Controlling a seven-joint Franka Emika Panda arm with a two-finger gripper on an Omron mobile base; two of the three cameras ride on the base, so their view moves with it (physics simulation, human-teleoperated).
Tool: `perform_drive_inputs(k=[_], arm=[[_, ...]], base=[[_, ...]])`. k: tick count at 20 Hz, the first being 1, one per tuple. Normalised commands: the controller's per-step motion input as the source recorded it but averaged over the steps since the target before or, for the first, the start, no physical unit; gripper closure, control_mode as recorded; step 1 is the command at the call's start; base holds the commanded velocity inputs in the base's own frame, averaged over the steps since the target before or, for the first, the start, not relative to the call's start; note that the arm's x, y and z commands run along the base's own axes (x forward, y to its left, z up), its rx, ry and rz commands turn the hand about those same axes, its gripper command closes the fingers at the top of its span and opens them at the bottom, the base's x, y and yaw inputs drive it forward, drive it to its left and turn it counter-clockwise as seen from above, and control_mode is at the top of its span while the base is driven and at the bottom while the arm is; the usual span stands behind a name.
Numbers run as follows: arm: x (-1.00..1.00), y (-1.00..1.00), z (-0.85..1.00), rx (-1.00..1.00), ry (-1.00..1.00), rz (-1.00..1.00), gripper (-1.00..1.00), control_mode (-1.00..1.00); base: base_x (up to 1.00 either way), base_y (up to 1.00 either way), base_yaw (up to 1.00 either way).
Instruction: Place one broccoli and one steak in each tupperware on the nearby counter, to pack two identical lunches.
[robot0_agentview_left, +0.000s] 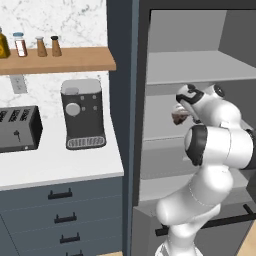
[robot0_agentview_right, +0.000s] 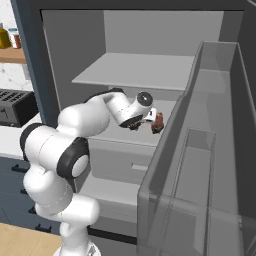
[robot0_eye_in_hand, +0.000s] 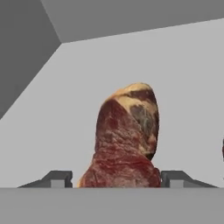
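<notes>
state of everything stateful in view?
fridge door: open
steak: between the fingers, on a fridge shelf
gripper: closing on steak, grip unconfirmed
drawers: shut
toaster: slots empty

Steak (robot0_eye_in_hand: 127, 140): lower end runs under the bottom of the hand view, so contact with the fingertips (robot0_eye_in_hand: 57, 178) can't be confirmed there. In the left base view the arm's forearm covers most of the gripper (robot0_agentview_left: 179, 116); steak only a small brown patch. Toaster (robot0_agentview_left: 17, 129) cut by the left edge. Bottles on the wooden shelf (robot0_agentview_left: 75, 59) too small to read. Fridge door (robot0_agentview_right: 210, 165) cut off at the right and bottom edges of the right base view
</notes>
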Motion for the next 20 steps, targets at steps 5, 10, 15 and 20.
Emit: perform_drive_inputs(k=[5, 10, 15, 20], arm=[[-0.72, 0.17, 0.21, -0.09, -0.01, 0.08, 1.00, -1.00], [-0.76, 0.46, 0.74, -0.16, -0.01, 0.04, 1.00, -1.00], [-1.00, 0.52, 0.43, -0.01, 0.01, 0.00, 1.00, -1.00], [-1.00, 0.03, 0.00, 0.10, 0.00, -0.02, 1.00, -1.00]], base=[[0.00, 0.00, 0.00], [0.00, 0.00, 0.00], [0.00, 0.00, 0.00], [0.00, 0.00, 0.00]])
